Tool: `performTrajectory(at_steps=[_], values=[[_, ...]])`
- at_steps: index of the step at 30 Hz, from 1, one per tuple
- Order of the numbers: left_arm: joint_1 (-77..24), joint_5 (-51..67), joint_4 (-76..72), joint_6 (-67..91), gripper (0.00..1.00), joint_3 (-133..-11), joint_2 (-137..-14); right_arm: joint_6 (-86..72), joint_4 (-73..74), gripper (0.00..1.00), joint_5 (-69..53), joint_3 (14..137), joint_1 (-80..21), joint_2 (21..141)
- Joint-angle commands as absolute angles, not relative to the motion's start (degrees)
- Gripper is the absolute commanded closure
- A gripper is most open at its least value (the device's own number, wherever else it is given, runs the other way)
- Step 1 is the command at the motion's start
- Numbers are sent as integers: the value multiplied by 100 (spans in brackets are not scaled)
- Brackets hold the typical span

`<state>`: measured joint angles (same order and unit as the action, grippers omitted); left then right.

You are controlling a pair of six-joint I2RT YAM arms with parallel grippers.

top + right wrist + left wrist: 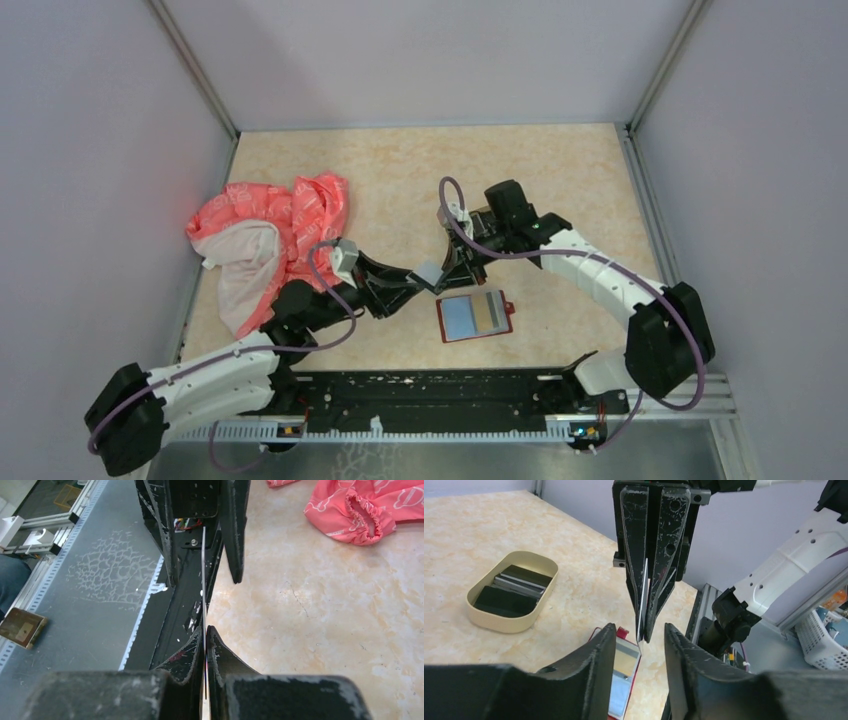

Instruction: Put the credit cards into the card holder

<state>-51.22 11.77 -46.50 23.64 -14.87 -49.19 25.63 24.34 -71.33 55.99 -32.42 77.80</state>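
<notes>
Card held between two hands

The right hand is clenched on a thin grey credit card (we see it edge-on), up above the counter. The left hand is loose, one finger each side of the card, not touching it. The red card holder lies open by the counter's near edge, with two cards inside

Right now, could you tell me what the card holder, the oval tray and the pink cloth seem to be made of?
The card holder looks like matte red leather or imitation, with a small tab. The oval tray seems moulded plastic: smooth beige wall, rounded rim. The pink cloth is thin soft fabric: crumpled folds, a gathered hem.
</notes>
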Motion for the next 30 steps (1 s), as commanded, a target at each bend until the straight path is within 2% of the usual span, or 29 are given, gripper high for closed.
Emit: performTrajectory(at_steps=[1, 5, 8, 10, 16, 22, 25, 30], values=[[-4585, 2274, -4130, 2518, 49, -1529, -4699, 3456, 3291, 100, -7137, 6072, -3321, 7921], [-4139, 3175, -4065, 2607, 40, -1687, -4928, 3595, 3407, 100, -7124, 6094, -3406, 7987], [-4132, 3417, -4071, 2584, 40, -1835, -5160, 3638, 3457, 100, -7013, 6118, -3458, 8043], [-4131, 3433, -4073, 2600, 47, -1892, -5247, 3630, 3460, 100, -7003, 6128, -3463, 8085], [-4133, 3358, -4260, 2724, 50, -1813, -5161, 3529, 3395, 100, -6885, 6127, -3467, 8179], [-4131, 3280, -4522, 2838, 64, -1731, -5269, 3498, 3359, 100, -6813, 6116, -3515, 8242], [-4131, 3338, -4613, 2856, 76, -1721, -5363, 3489, 3380, 100, -6803, 6141, -3550, 8298], [-4131, 3457, -4627, 2850, 70, -1714, -5517, 3455, 3367, 100, -6820, 6144, -3558, 8273]])
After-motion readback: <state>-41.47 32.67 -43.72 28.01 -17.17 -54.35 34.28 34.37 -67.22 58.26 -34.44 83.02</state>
